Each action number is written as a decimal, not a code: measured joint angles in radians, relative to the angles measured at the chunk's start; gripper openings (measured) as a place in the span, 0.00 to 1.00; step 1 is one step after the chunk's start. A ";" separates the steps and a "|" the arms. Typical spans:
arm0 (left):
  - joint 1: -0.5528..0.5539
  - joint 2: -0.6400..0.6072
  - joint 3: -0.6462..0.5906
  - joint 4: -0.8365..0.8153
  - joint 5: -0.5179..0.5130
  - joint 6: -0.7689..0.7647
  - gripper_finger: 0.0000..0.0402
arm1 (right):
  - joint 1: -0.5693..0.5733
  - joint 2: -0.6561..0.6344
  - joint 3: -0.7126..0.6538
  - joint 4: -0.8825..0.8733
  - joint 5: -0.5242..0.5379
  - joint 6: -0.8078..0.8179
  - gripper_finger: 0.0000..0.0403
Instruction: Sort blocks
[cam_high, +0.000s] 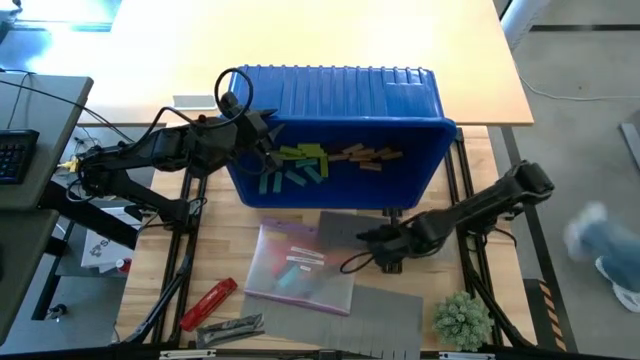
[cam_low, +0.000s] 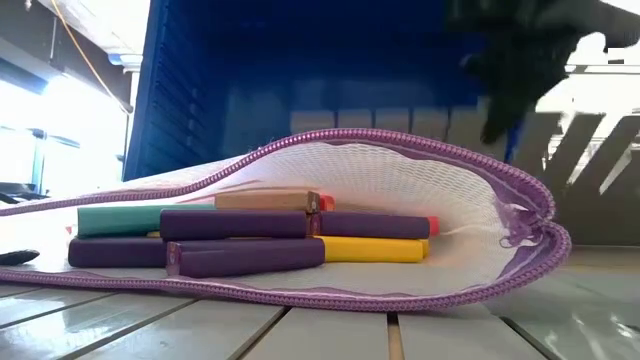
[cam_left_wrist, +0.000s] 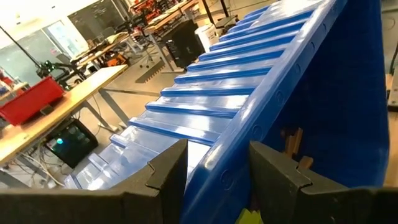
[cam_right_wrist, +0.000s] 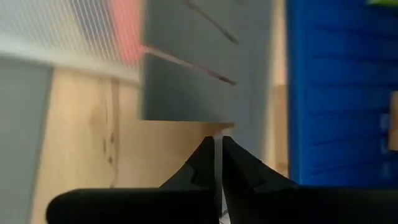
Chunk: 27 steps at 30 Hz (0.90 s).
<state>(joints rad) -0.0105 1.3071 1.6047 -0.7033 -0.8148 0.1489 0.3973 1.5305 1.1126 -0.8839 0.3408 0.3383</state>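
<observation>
A blue bin (cam_high: 400, 170) stands tipped at the table's middle, its opening toward the near edge. Lime, teal and tan blocks (cam_high: 315, 163) lie inside on its lower wall. My left gripper (cam_high: 262, 135) is shut on the bin's left rim. A mesh pouch (cam_high: 297, 268) with a purple zip edge lies flat on the table nearer the front. It holds purple, teal, tan and yellow blocks (cam_low: 250, 240). My right gripper (cam_high: 375, 250) is shut, points down and hangs above the edge of a grey mat (cam_right_wrist: 186, 81), right of the pouch. My left gripper holds the bin's rim (cam_left_wrist: 214, 158) at the bin's left end, one finger inside the wall and one outside. The fingers come about level from the table's left. The bin stays tipped in this hold, its ribbed outer side (cam_left_wrist: 205, 93) turned up and away.
A red cylindrical tool (cam_high: 207, 303) and a small grey piece (cam_high: 230, 327) lie at the near left. A second grey mat (cam_high: 390, 310) lies at the near middle, and a green plant (cam_high: 462, 318) stands at the near right. Black frame rails (cam_high: 185, 250) run along both sides.
</observation>
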 joint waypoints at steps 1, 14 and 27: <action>0.000 0.000 0.000 0.000 0.001 -0.012 0.35 | 0.000 0.025 0.000 -0.005 -0.009 -0.004 0.00; -0.011 0.000 0.000 0.000 -0.004 -0.017 0.35 | -0.003 0.087 0.000 -0.150 -0.116 0.024 0.20; -0.011 0.000 0.000 0.003 0.001 -0.044 0.35 | -0.004 -0.132 0.019 -0.158 -0.243 0.085 0.53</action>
<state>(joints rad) -0.0216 1.3071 1.6051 -0.7002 -0.8143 0.1046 0.3929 1.3985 1.1320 -1.0417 0.0976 0.4231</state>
